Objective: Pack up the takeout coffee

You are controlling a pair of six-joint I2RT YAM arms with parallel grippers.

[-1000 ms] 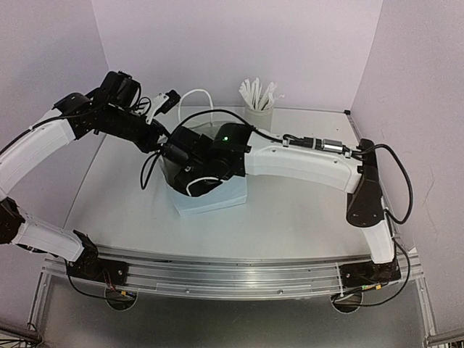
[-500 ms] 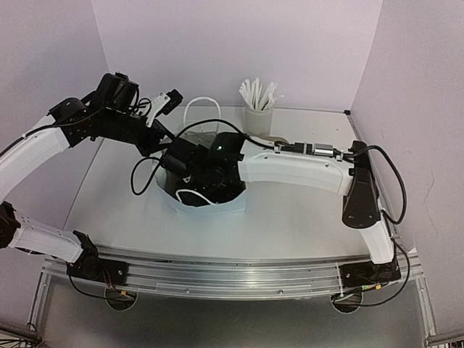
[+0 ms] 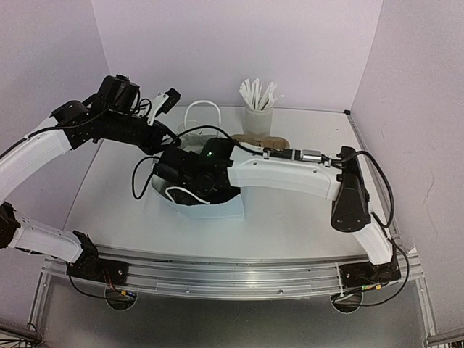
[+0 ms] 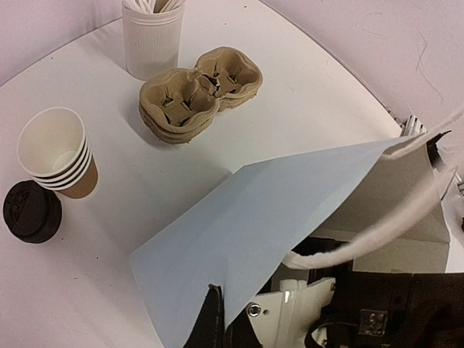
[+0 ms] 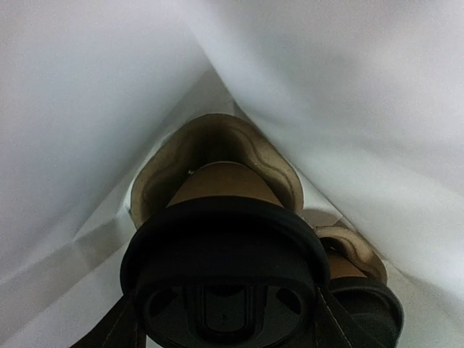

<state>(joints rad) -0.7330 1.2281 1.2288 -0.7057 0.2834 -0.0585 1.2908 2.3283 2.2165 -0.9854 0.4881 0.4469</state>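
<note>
Inside the pale blue bag (image 5: 87, 109), my right gripper (image 5: 225, 322) is shut on a brown kraft cup with a black lid (image 5: 225, 239). It holds the cup in a socket of a brown pulp carrier (image 5: 217, 138). A second lidded cup (image 5: 362, 293) sits in the carrier to the right. In the top view the bag (image 3: 217, 210) hides the right gripper. My left gripper (image 4: 223, 326) is shut on the bag's side panel (image 4: 275, 210) and holds its mouth open; it also shows in the top view (image 3: 168, 98).
A stack of open kraft cups (image 4: 54, 152) and a stack of black lids (image 4: 29, 210) stand on the table. A stack of pulp carriers (image 4: 199, 90) lies beside the white holder of sticks (image 4: 152, 32). The carriers (image 3: 257, 139) and the holder (image 3: 259, 109) stand behind the bag.
</note>
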